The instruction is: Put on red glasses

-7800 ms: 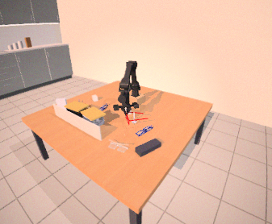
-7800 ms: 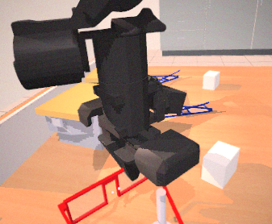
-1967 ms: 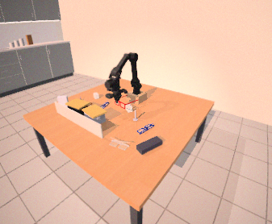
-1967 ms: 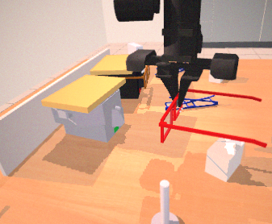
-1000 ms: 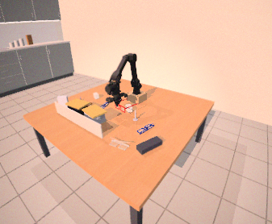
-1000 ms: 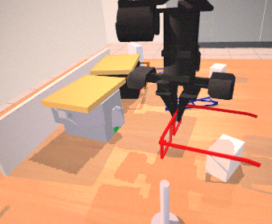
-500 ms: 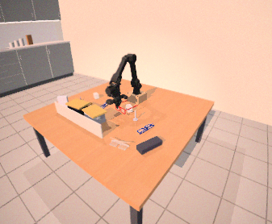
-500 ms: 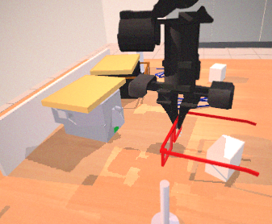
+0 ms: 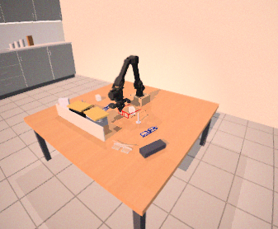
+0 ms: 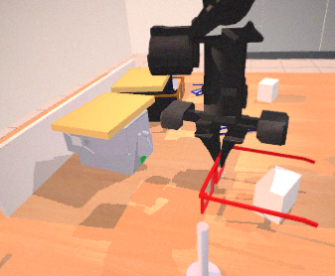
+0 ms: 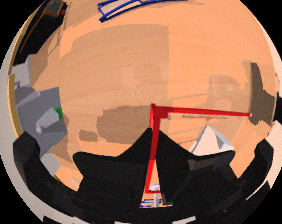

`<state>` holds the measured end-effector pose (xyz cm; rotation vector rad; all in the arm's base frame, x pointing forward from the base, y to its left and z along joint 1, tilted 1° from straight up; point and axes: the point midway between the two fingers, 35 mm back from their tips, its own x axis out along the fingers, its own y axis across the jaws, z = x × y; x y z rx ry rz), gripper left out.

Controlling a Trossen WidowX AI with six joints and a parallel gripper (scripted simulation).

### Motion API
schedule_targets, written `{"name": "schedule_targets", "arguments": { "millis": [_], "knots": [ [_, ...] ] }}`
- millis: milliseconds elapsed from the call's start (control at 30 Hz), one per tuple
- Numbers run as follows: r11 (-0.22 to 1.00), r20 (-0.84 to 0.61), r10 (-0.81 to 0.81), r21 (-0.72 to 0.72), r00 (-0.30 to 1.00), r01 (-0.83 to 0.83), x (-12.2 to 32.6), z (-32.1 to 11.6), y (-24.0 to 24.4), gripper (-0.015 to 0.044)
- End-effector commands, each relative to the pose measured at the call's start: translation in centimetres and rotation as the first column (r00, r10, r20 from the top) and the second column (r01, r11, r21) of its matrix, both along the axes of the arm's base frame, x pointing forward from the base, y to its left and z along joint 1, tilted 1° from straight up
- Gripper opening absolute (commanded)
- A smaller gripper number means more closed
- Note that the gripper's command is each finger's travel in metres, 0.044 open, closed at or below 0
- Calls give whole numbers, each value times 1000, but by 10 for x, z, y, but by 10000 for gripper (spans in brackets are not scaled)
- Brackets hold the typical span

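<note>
My gripper (image 10: pixel 222 163) (image 11: pixel 152 131) is shut on the front frame of the red glasses (image 10: pixel 261 208) (image 11: pixel 207 112) and holds them above the table. Both temples are unfolded and point right in the exterior view, away from the heads. The grey display head (image 10: pixel 112 150) (image 11: pixel 42 106) with the green tag (image 10: pixel 143 159) (image 11: pixel 59 113) stands left of the gripper, under a yellow slab, with no glasses seen on it. The other head (image 10: pixel 158 108), black, stands behind it under another yellow slab; orange-brown glasses (image 10: pixel 182 89) are on it.
A long white panel (image 10: pixel 8 185) runs left of the heads. A white block (image 10: pixel 277 195) is near the red temples, another white block (image 10: pixel 267 90) farther back. A white post (image 10: pixel 203 243) stands in front. Blue glasses (image 9: pixel 148 132), pale glasses (image 9: pixel 122 147) and a dark case (image 9: pixel 153 148) lie on the table.
</note>
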<state>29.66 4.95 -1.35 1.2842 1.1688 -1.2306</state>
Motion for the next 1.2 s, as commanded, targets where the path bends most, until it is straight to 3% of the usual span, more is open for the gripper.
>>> {"name": "schedule_targets", "arguments": {
  "millis": [0, 267, 400, 1167],
  "knots": [
    [1000, -17, 1, -2, 1000, -1, -4, -8, 0, 0],
    [1000, -17, 1, -2, 1000, -1, -5, -10, 0, 0],
    [1000, -7, 0, -1, 1000, 0, -2, -7, 0, 105],
    [1000, -13, 0, -1, 1000, -1, -11, -1, 0, 107]
  ]
}}
